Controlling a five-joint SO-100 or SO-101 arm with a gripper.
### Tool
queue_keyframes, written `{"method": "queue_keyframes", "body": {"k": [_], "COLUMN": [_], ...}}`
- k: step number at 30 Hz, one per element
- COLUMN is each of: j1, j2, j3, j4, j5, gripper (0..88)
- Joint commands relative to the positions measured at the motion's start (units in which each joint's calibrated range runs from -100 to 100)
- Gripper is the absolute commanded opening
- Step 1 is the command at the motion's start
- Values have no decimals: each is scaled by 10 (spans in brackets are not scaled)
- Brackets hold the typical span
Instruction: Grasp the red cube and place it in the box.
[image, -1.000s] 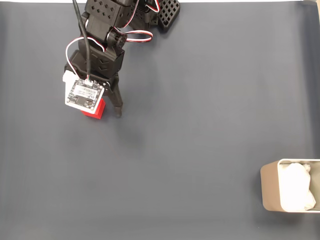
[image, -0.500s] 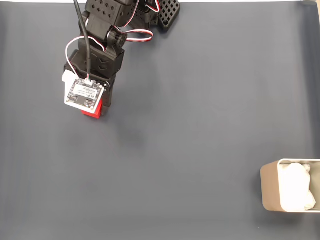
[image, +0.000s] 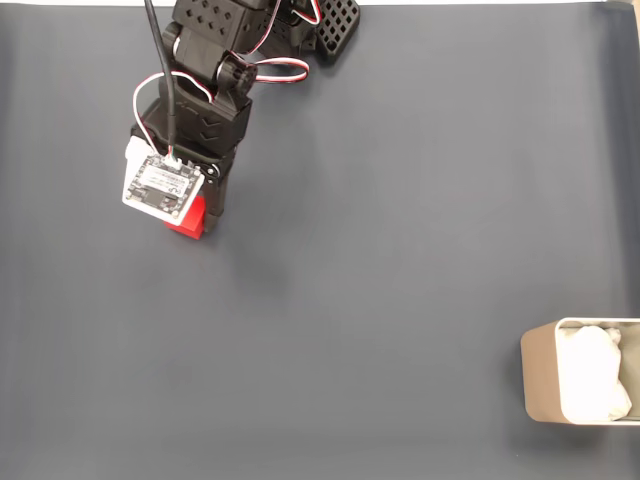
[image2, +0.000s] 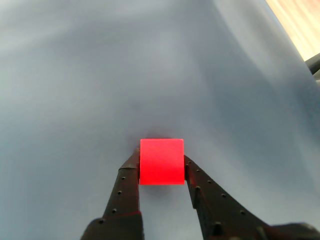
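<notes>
Wrist view: I am pinching the cube (image2: 161, 161) between both fingers of my gripper (image2: 161, 167), one on each side face, so I can carry it. In the fixed view the cube (image: 188, 219) is sitting at upper left under my wrist, well apart from the box (image: 540, 386) at lower right. A dark grey mat (image: 380, 250) is covering the table.
</notes>
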Motion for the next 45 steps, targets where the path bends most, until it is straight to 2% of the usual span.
{"method": "queue_keyframes", "body": {"k": [1,14,28,45], "j1": [-16,-95,-239,-431], "j2": [-29,-90,-130,-61], "j3": [-14,-84,-213,-395], "j4": [29,106,155,163], "j5": [-19,-46,-52,-44], "gripper": [0,0,0,0]}}
